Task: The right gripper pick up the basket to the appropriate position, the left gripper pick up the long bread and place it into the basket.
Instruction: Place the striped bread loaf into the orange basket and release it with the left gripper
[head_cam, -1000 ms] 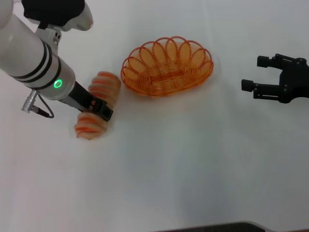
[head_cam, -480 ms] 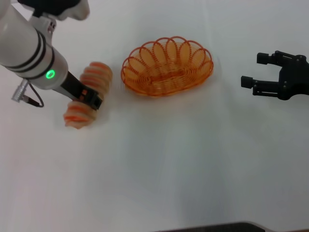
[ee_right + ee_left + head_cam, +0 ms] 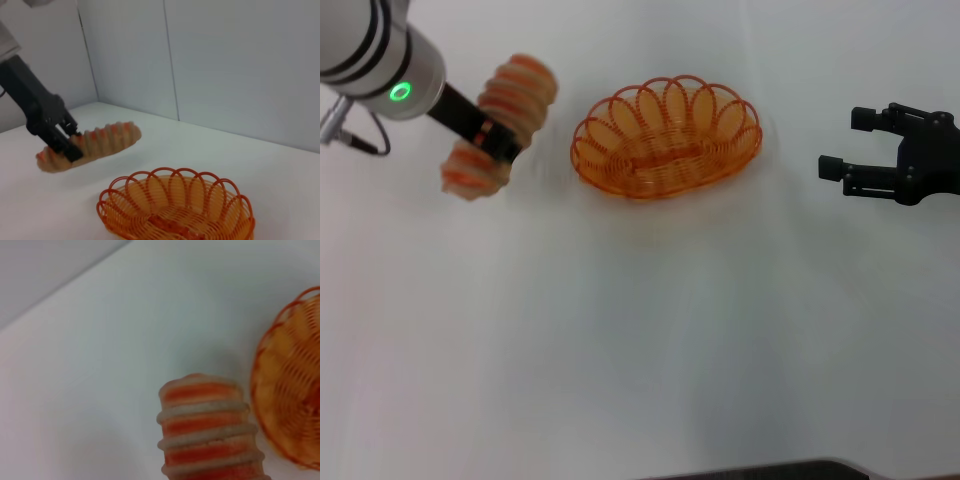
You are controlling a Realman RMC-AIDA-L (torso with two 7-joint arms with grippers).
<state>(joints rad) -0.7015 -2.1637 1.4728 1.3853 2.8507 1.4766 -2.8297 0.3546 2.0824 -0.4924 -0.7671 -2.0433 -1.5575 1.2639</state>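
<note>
My left gripper (image 3: 492,140) is shut on the long bread (image 3: 515,88), a pale tan loaf with orange stripes, and holds it in the air left of the basket. The bread also shows in the left wrist view (image 3: 210,432) and the right wrist view (image 3: 102,140), where the left gripper (image 3: 67,142) clamps its middle. The orange wire basket (image 3: 665,137) sits empty on the white table (image 3: 640,330), also seen in the right wrist view (image 3: 175,207) and the left wrist view (image 3: 290,390). My right gripper (image 3: 845,148) is open and empty, right of the basket.
Pale wall panels (image 3: 225,60) stand behind the table's far edge.
My left gripper has lifted the long bread off the table, moving it up and away from me. The basket and the right gripper have not moved.
</note>
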